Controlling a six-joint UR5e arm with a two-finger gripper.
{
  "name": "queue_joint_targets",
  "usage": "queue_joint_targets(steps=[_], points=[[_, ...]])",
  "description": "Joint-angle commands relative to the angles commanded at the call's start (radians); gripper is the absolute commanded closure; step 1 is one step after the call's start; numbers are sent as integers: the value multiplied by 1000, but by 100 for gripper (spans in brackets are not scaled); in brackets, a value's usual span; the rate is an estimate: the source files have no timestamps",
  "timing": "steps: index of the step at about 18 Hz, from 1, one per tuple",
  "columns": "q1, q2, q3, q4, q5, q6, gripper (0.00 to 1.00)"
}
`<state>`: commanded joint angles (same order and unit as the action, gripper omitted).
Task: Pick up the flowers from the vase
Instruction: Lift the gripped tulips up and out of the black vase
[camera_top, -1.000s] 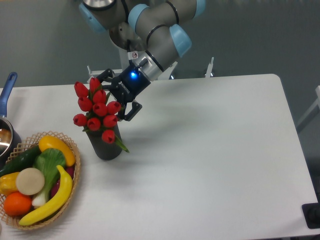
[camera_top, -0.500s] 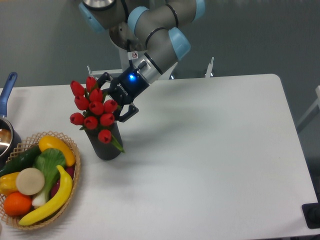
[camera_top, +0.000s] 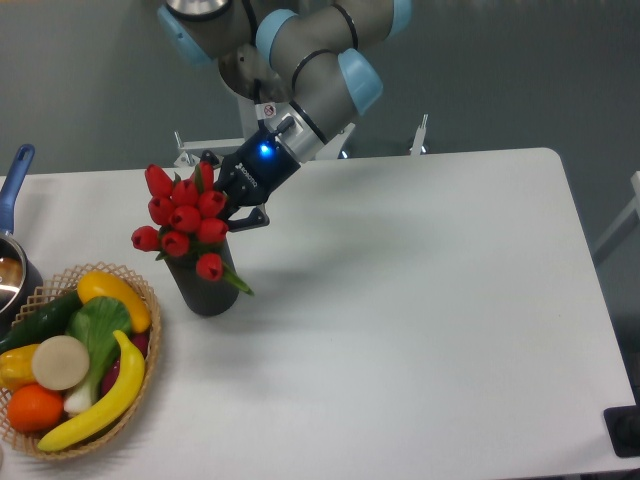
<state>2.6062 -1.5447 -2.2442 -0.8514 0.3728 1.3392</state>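
Gripper (camera_top: 222, 192) looks clamped on the flowers (camera_top: 180, 217); light, floppy stuff; I'd grab low by the stems above the vase (camera_top: 206, 288).

No text, label or number is legible anywhere.

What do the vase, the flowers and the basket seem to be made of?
The vase: probably plastic or ceramic with a matte finish; it is evenly dark and shows no glare. The flowers: likely artificial, plastic or fabric; the buds are uniformly red, identical and smooth. The basket: woven wicker, or an imitation of it; its tan rim shows open lattice work.
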Motion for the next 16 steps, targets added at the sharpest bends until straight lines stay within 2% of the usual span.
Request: queue_joint_targets(steps=[5,9,16], points=[[6,31,11,-2,-21,-55,94],[14,49,75,-2,-41,-178,94],[54,106,115,-6,-81,-319,93]])
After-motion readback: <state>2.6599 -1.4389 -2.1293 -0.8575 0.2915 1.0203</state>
